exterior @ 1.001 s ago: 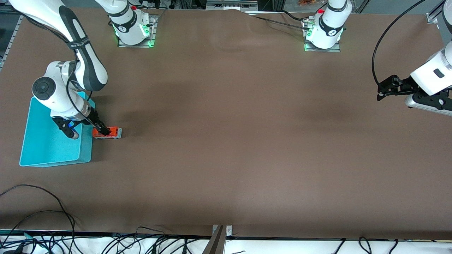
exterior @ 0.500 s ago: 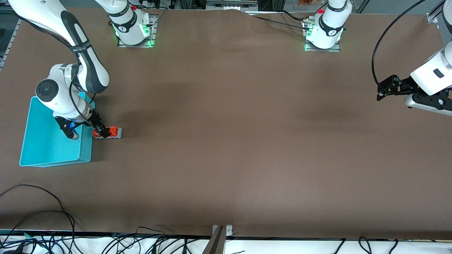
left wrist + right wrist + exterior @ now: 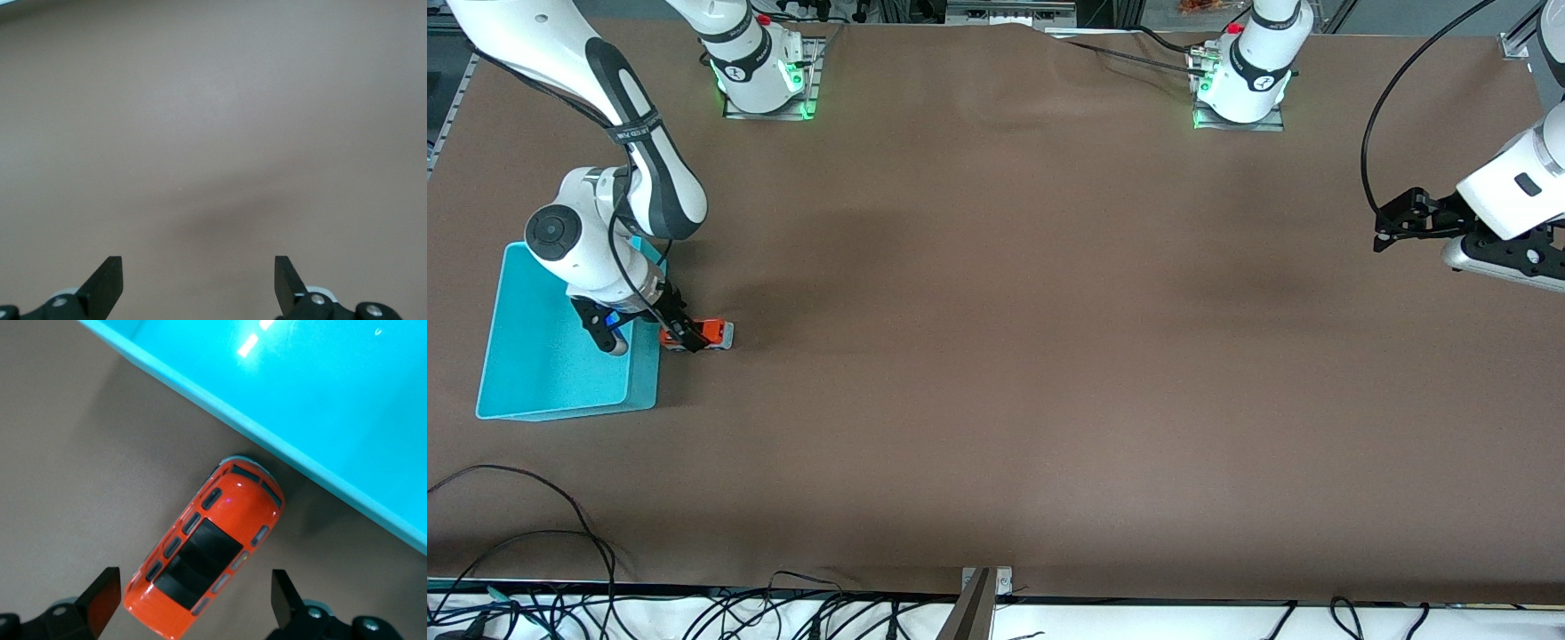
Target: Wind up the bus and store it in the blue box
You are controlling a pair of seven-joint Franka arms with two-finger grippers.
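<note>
Brown table covering (image 3: 1049, 356) carries a small orange-red toy bus (image 3: 710, 333) with a dark roof, just beside the light turquoise-blue plastic box (image 3: 560, 373), at the right arm's end. Right gripper (image 3: 685, 338) hovers over the bus, fingers spread. Left gripper (image 3: 1383, 229) waits, fingers apart, over bare table.
</note>
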